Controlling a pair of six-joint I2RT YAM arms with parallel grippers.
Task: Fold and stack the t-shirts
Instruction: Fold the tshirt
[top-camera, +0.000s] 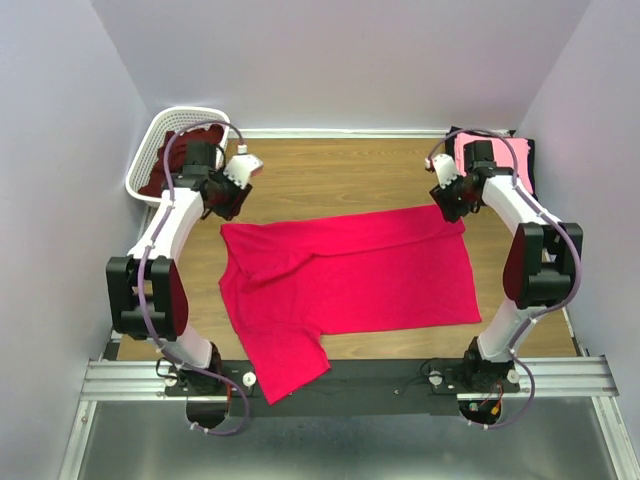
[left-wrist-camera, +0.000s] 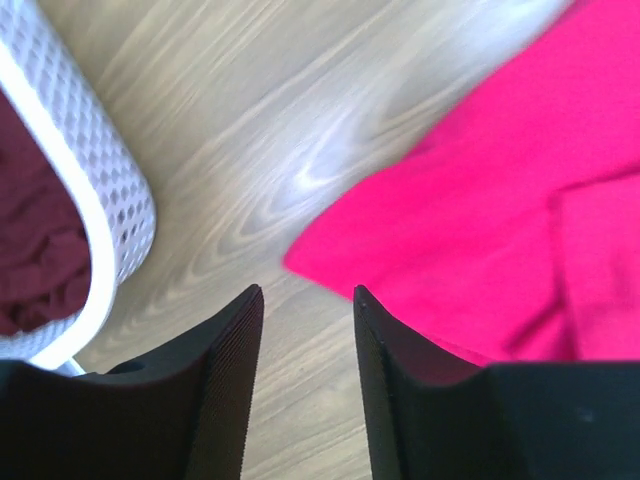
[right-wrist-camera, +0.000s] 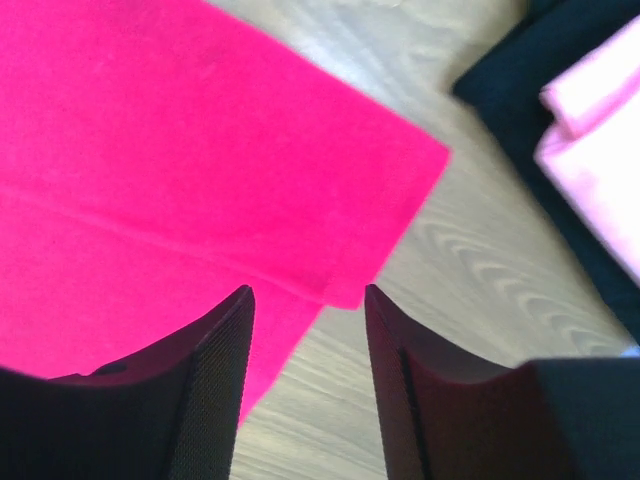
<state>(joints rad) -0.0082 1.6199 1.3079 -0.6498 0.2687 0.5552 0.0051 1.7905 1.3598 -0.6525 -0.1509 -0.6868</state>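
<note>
left gripper and right gripper are hanging open, empty, by the far corners of the crimson shirt, which is lying partly folded on the table, slightly creased.

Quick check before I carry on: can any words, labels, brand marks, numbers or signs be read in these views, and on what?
None can be read.
The crimson t-shirt is plain, with no print or tag showing.
The pink t-shirt, the black t-shirt and the maroon t-shirt in the white basket show no lettering.
The table bears no marks either.
</note>
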